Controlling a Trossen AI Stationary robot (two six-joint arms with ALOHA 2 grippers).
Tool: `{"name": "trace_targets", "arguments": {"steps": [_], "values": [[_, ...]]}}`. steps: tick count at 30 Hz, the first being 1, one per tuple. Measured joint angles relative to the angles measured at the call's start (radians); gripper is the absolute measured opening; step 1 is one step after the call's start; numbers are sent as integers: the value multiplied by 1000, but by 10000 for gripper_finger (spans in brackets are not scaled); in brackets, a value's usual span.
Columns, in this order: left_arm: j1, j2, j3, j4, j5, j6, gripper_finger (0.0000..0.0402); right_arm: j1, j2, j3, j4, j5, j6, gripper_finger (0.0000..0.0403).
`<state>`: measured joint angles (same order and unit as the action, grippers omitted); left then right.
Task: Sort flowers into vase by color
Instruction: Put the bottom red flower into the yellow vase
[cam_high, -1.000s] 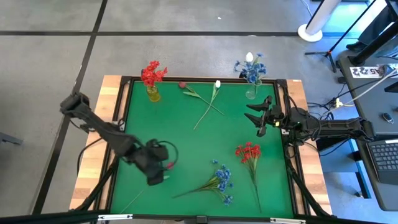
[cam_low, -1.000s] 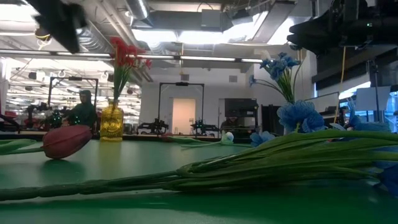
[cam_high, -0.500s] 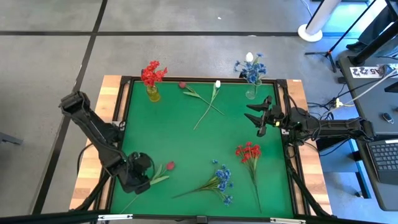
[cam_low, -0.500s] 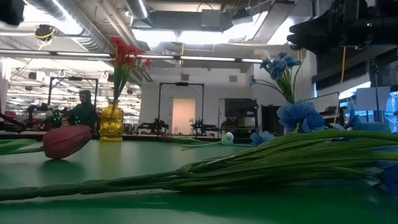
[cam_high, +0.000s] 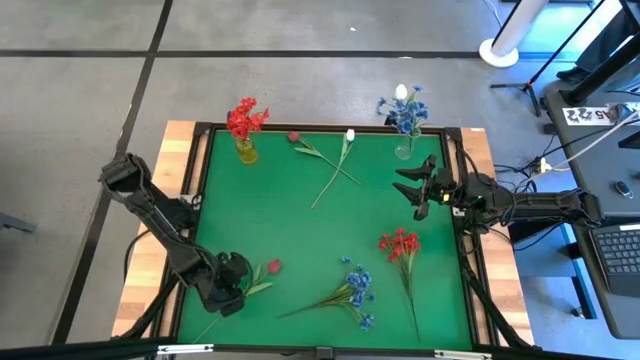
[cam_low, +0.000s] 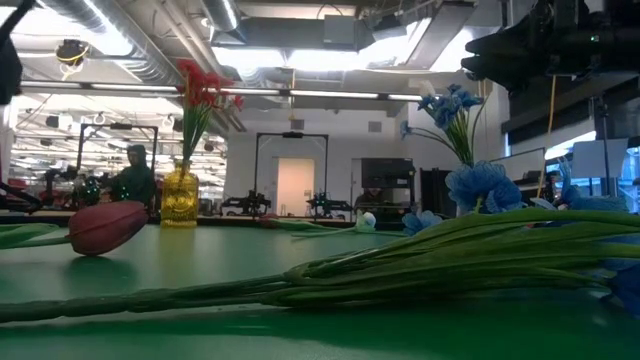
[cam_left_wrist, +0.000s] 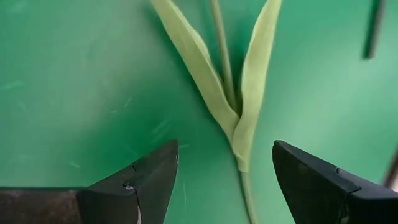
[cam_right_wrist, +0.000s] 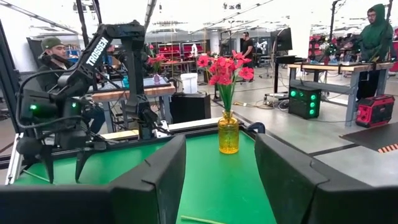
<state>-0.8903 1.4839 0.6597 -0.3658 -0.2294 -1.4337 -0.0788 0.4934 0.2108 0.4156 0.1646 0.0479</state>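
Left gripper (cam_high: 228, 290) is low over the counter (cam_high: 300, 220) at its near left corner, jaws wide, straddling the leafy stem of a red-pink tulip (cam_high: 262, 273) lying flat; nothing held. Right gripper (cam_high: 410, 186) waits part open, empty, at the right edge. Red cluster (cam_high: 398, 243) and blue cluster (cam_high: 357, 287) lie loose on the counter

Two vases stood on the desk: a yellow vase (cam_high: 246, 151) and a clear vase (cam_high: 403, 149). Five loose flowers lay there: two red tulips (cam_high: 272, 266), one white tulip (cam_high: 349, 135), one blue cluster (cam_high: 356, 287), one red cluster (cam_high: 398, 243).
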Motion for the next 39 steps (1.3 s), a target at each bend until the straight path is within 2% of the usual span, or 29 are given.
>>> {"name": "trace_targets", "arguments": {"steps": [5,11,17,22,27,35,37,39], "values": [[26,77,60,-37,34,73,255,0,0,0,0,0,0,189],[45,140,156,-176,48,108,255,0,0,0,-11,3,0,189],[51,199,181,-220,49,105,244,0,0,0,-32,9,0,189],[70,196,182,-246,66,104,223,0,0,0,-31,9,0,189],[75,198,201,-311,67,109,170,0,0,0,-31,9,0,189],[92,205,253,-416,77,118,33,0,0,0,-31,10,0,189],[98,209,303,-472,40,162,12,0,0,0,-31,10,0,189],[109,206,374,-532,-33,221,10,0,0,0,-27,10,0,189]]}}
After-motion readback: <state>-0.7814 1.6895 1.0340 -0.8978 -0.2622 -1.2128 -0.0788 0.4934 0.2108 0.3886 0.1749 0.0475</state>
